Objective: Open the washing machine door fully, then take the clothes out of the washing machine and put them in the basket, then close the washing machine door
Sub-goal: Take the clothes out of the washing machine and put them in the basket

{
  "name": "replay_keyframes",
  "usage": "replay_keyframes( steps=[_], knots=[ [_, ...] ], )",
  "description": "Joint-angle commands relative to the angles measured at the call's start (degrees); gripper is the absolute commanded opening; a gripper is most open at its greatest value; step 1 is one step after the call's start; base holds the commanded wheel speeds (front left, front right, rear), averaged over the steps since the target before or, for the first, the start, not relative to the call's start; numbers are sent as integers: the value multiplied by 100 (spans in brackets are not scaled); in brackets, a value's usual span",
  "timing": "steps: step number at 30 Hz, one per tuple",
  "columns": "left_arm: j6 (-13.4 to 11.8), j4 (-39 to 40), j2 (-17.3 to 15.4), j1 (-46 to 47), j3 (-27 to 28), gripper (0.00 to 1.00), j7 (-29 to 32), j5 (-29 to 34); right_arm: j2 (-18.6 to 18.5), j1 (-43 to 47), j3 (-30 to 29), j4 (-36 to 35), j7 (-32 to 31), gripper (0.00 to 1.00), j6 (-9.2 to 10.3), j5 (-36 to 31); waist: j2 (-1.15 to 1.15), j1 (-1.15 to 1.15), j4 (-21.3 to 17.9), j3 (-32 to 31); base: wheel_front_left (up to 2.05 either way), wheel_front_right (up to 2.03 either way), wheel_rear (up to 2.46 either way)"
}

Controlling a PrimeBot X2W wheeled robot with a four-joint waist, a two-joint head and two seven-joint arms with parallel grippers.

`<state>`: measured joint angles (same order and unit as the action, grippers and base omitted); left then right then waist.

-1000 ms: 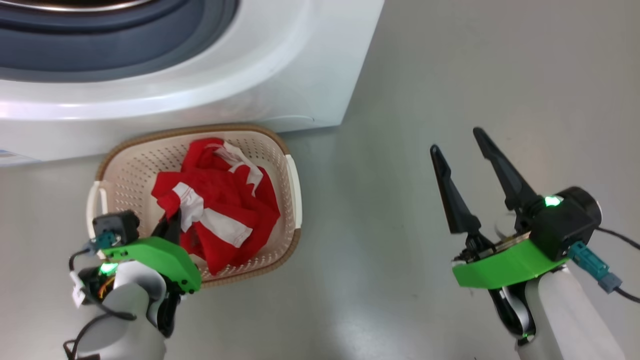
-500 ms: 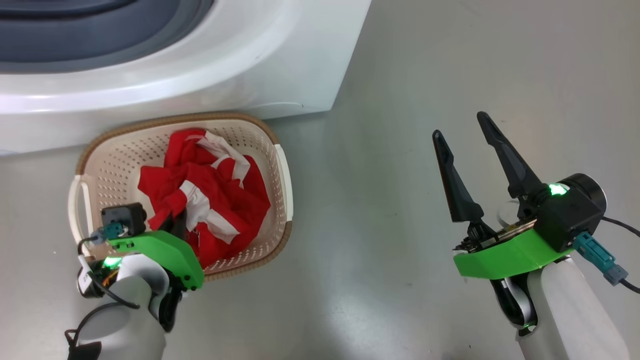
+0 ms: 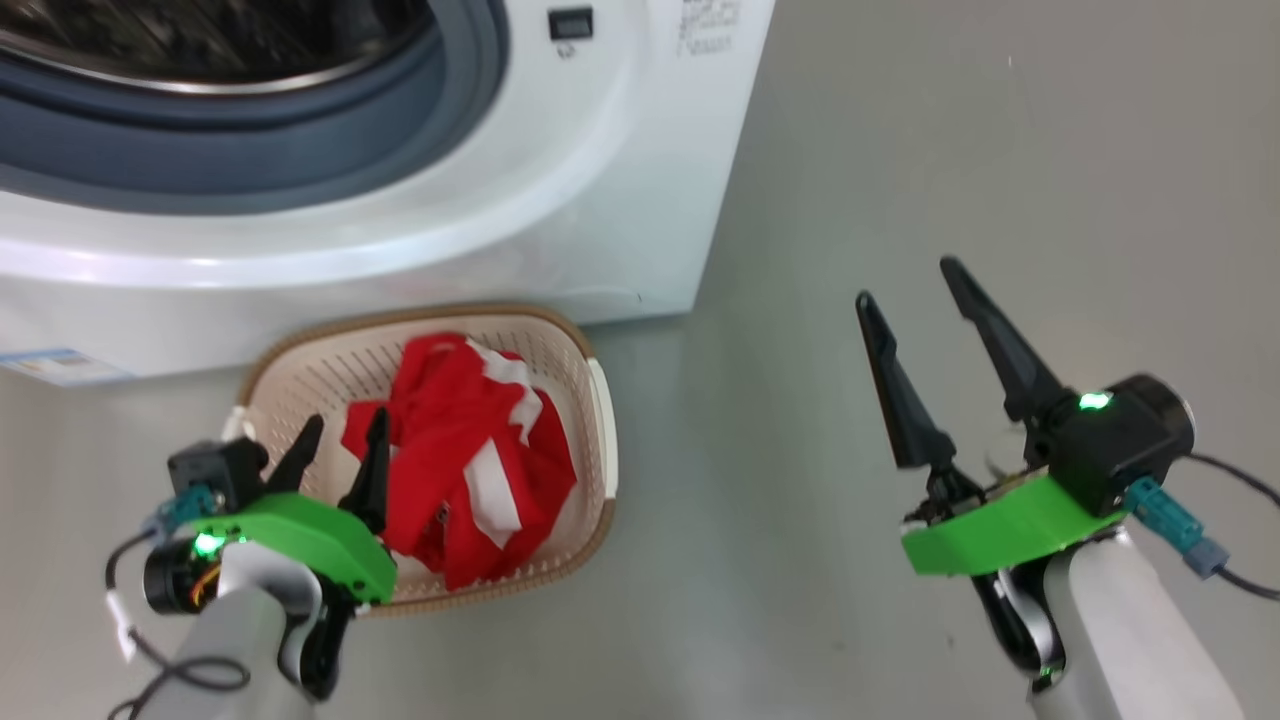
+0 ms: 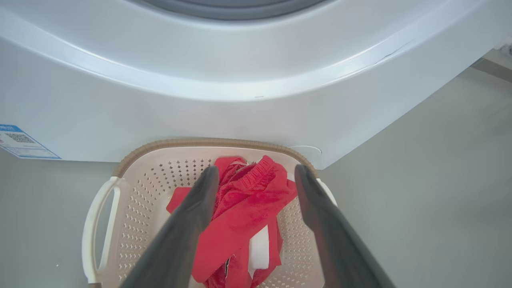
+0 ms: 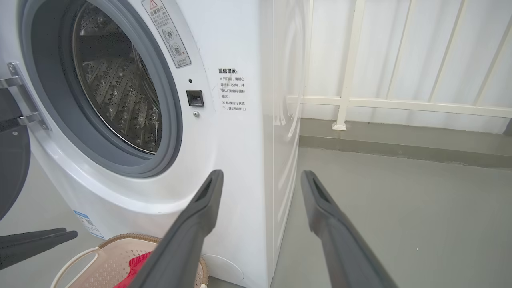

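Pinching is over for my left claw [image 3: 347, 420]: it was shut tight a moment ago, and now it is spread wide and holds nothing. The red clothes [image 3: 470, 470] lie in the basket [image 3: 400, 318], just in front of the washing machine [image 3: 600, 200]. My right claw [image 3: 908, 282] is spread wide too, with nothing in it. So the clothes part looks done. The door [image 5: 12, 172] is open; I think shutting it comes next.

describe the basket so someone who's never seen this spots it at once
Find the white washing machine; on the grey floor at the foot of its front sits the basket. It is cream plastic with perforated sides, a brown woven-look rim and white side handles, and red-and-white clothes lie heaped inside.
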<state>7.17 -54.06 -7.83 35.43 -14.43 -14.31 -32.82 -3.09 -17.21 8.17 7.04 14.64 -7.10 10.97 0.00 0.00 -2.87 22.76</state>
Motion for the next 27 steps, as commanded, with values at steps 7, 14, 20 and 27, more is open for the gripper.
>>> replay_keyframes(
  steps=[7, 14, 20, 27],
  knots=[
    [32, 1233, -38, -901, 587, 100, -68, 103, 22, 311, 179, 2, 36, 100, -39, 137, 0, 0, 230, -881, 0, 0, 0],
    [31, 2392, -50, -1612, 1087, 100, -68, 406, 22, 516, 214, 65, 36, 100, -39, 185, 0, 0, 246, -1357, 0, 0, 0],
    [-30, 3555, 125, -2246, 1566, 100, -68, 1013, 22, 683, 150, 79, 36, 100, -39, 209, 0, 0, 269, -1644, 0, 0, 0],
    [-9, 4411, 316, -2874, 1852, 100, -69, 1284, 22, 888, 29, 52, 36, 100, -39, 220, 0, 0, 287, -1931, 0, 0, 0]
  ],
)
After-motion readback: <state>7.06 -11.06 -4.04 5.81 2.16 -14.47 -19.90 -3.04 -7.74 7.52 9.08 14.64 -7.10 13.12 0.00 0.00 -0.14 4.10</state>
